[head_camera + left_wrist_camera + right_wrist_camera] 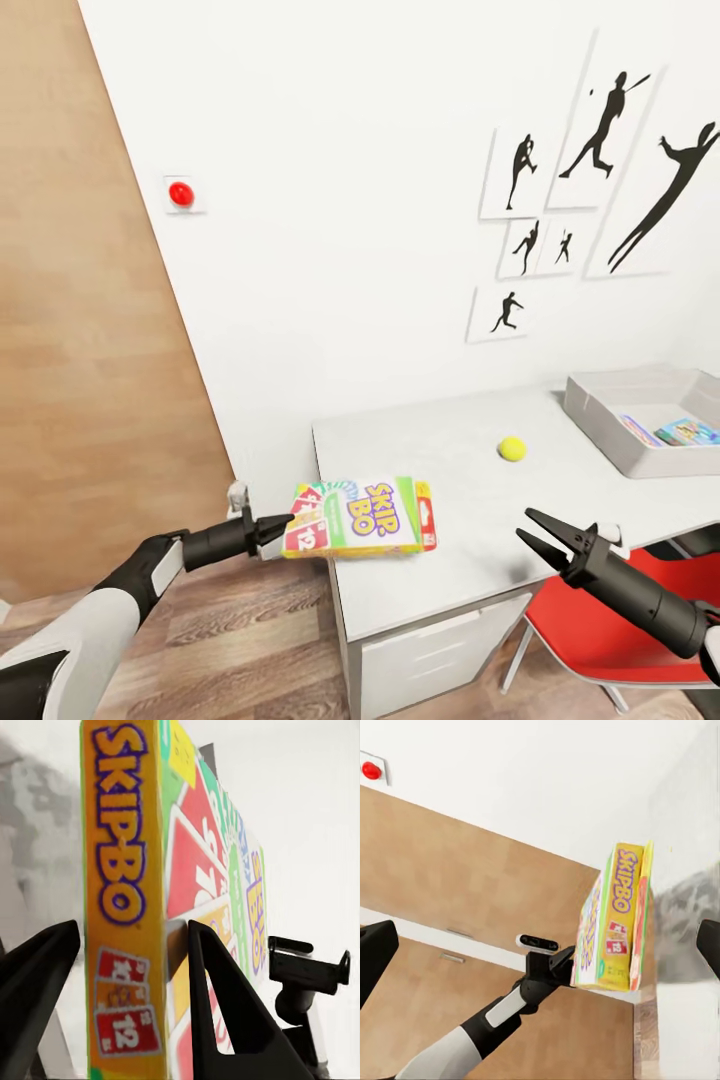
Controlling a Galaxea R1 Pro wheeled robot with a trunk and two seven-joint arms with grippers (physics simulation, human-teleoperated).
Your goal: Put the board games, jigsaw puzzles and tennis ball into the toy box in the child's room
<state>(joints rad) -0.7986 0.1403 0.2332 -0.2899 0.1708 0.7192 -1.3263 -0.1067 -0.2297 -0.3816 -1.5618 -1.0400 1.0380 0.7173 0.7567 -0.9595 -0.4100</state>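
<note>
Skip-Bo board game, a long flat yellow-red-green printed box (362, 517), pinched at its near short end by the left pincer (283, 527), black fingers (225, 1012) on either side of the box's orange edge in the left wrist view; box sticks out forward from the pincer, held roughly level over the near left corner of the white tabletop (470, 520), cannot tell if its far end touches the surface. Right pincer (536, 537) spread, empty, hovering over the tabletop's near edge, well apart from the box to its left. Small yellow-green tennis ball (512, 449) on the tabletop, beyond the right pincer and between the two pincers. Shallow light-grey toy box (600, 420) further off, beyond and right of the right pincer, with a small teal-blue box (686, 431) and another thin colourful item (640, 430) inside. Red chair seat (600, 630) below the right arm.
</note>
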